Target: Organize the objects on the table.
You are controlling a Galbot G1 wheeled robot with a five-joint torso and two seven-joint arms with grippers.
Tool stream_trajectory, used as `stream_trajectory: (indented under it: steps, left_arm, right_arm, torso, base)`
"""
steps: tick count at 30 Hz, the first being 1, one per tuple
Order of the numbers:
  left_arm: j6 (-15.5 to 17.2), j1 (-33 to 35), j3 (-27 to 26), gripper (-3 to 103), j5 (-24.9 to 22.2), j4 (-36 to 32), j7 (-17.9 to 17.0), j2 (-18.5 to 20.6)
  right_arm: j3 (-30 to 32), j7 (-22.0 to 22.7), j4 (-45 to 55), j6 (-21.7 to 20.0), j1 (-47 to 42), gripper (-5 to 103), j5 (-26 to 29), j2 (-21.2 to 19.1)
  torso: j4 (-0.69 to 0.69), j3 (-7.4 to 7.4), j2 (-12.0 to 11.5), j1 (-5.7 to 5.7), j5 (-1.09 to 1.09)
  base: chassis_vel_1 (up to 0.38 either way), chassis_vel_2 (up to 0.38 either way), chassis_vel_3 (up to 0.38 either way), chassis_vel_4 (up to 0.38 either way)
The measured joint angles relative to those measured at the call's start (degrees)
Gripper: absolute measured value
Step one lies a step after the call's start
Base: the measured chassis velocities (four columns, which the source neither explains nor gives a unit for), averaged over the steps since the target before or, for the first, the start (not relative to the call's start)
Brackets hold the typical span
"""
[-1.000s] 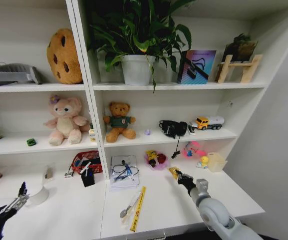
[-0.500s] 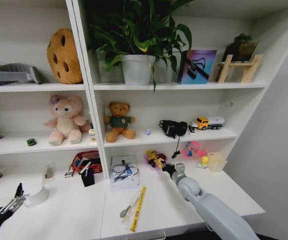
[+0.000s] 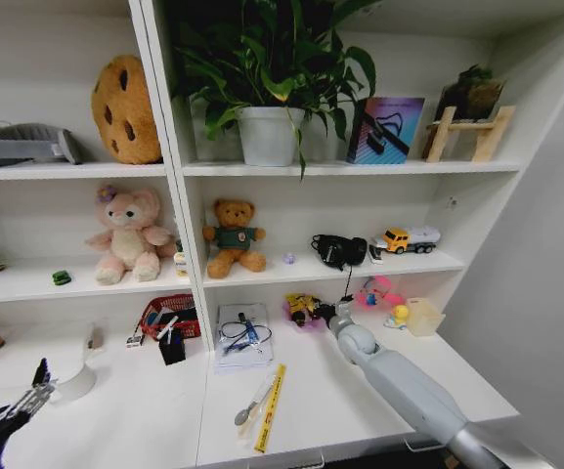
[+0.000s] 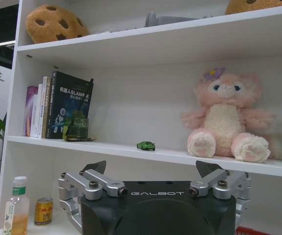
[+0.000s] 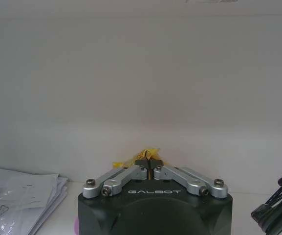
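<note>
My right gripper (image 3: 325,313) reaches over the bottom white shelf (image 3: 360,391) to the pink bowl (image 3: 308,315) of small toys at the back. It is shut on a small yellow item (image 5: 143,153), held against the back wall in the right wrist view (image 5: 149,164). My left gripper (image 3: 37,383) hangs low at the left, open and empty (image 4: 150,169), beside a white mug (image 3: 72,381). A tiny green toy car (image 4: 146,145) sits on the middle shelf (image 3: 62,277) next to the pink plush. A clear green-capped bottle (image 4: 17,205) stands below. The table is the white bottom shelf.
On the bottom shelf lie a yellow ruler (image 3: 271,393), a spoon (image 3: 252,402), a stack of papers (image 3: 242,337), a red basket (image 3: 169,315) and a clear box (image 3: 423,316). Above stand a teddy bear (image 3: 234,237), a toy truck (image 3: 409,238), a black headset (image 3: 339,250) and a potted plant (image 3: 268,135).
My right arm has swung left and toward the back wall with the yellow item, ending beside the pink bowl. The left gripper has barely shifted.
</note>
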Motion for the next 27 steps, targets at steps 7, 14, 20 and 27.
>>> stream_trajectory:
  steps: [7,14,20,27]
  left_arm:
    - [-0.07,-0.22,0.18,100,-0.12,0.46,-0.01,0.43]
    - [-0.08,-0.46,0.23,100,-0.21,0.48,-0.09,0.84]
    - [0.16,-1.07,-0.17,100,-0.83,0.43,-0.37,1.44]
    - [0.21,-1.2,-0.14,100,-0.93,0.41,-0.41,1.63]
  right_arm:
    - [1.0,0.41,0.62,-0.21,-1.43,27,-0.87,-0.74]
    - [3.24,0.54,4.93,-0.37,-4.49,48,-0.95,-2.56]
    - [7.94,-0.5,15.35,0.05,-14.29,76,-3.06,-6.12]
    - [14.68,-1.86,24.68,2.85,-23.6,96,-7.57,-9.12]
  torso:
    - [-0.01,0.0,0.0,0.0,0.01]
    - [0.0,0.0,0.0,-0.01,0.01]
    - [-0.02,0.0,0.0,-0.01,0.02]
    - [0.0,-0.01,0.0,-0.02,0.02]
  base:
    - [0.0,0.0,0.0,0.0]
    - [0.0,0.0,0.0,0.0]
    - [0.0,0.0,0.0,0.0]
    - [0.0,0.0,0.0,0.0]
